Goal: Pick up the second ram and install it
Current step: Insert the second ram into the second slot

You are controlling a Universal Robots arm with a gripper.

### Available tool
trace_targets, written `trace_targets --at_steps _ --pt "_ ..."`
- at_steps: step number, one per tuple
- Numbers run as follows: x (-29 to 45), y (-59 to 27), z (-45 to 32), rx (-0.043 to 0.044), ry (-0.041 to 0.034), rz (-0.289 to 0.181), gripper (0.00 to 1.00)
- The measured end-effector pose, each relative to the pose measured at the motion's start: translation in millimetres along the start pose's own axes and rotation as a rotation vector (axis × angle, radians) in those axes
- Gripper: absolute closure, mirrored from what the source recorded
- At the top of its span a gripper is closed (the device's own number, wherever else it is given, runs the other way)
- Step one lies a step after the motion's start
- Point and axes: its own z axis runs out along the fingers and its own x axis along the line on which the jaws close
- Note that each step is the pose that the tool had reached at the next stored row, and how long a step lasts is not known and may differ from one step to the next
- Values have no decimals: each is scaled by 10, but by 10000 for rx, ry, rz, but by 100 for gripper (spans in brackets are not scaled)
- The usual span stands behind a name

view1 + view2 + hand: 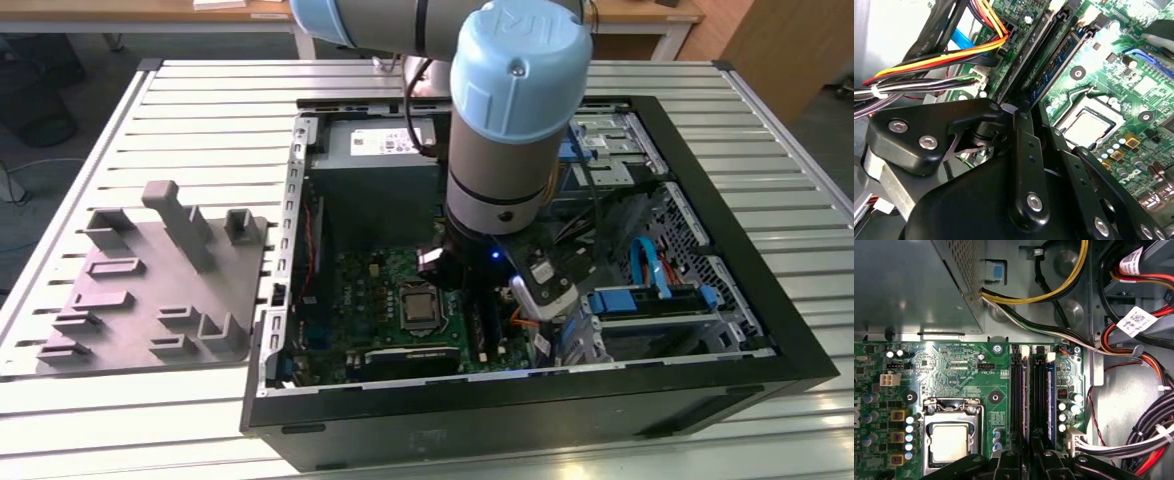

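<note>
Down inside the open computer case (pixel 747 330), the claw (pixel 1026 460) grips the second ram (pixel 1054 67) edge-on, its long axis running along the motherboard's memory slots (pixel 1016 395) directly beneath.

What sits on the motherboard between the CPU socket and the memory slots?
In the first wrist view, bare green board with small printed components lies between the CPU socket and the memory slots; a few small capacitors stand there.
</note>
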Motion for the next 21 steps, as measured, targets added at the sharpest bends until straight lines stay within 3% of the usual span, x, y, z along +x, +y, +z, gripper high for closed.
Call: trace_targets --at_steps 8,9,11,14,21 --pt "-14 27 -309 82 -1 -4 80" --pt "-15 28 -324 97 -1 -5 80" --pt "-16 30 -333 132 -2 -7 90" --pt "-16 29 -335 190 5 -9 90" --pt "-16 29 -336 191 8 -8 90"
